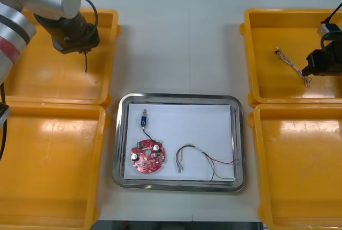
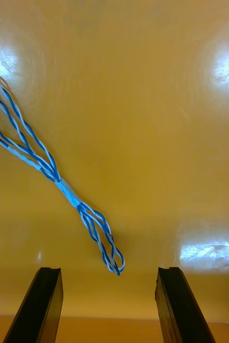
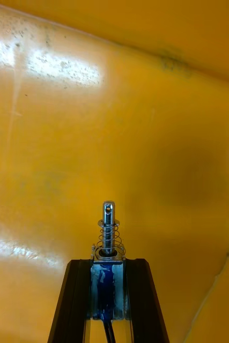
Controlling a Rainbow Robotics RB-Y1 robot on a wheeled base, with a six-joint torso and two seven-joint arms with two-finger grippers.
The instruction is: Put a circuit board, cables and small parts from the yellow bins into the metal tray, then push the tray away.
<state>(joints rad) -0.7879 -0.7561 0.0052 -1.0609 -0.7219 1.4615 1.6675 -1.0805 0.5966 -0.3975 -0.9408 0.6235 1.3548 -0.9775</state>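
Metal tray (image 1: 179, 186), lower middle, holds a circuit board (image 1: 148, 157) and red and yellow cable (image 1: 206, 158); the left hand (image 1: 83, 48), upper left, grips a small metal part (image 3: 109, 230), and the right hand (image 1: 311, 69), upper right, hangs with fingers (image 2: 39, 305) apart above a blue and white cable (image 2: 67, 192), neither yet in the tray.

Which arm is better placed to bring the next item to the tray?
Left. The left gripper is shut on a small metal part above its far yellow bin; the right gripper is open, the blue and white cable lying ungrasped.

From above, my wrist hides my left gripper (image 3: 108, 263). Its fingers (image 3: 74, 300) cover the lower body of the small metal part (image 3: 109, 228). The twisted blue and white cable (image 2: 66, 188) runs off the right wrist view's edge.
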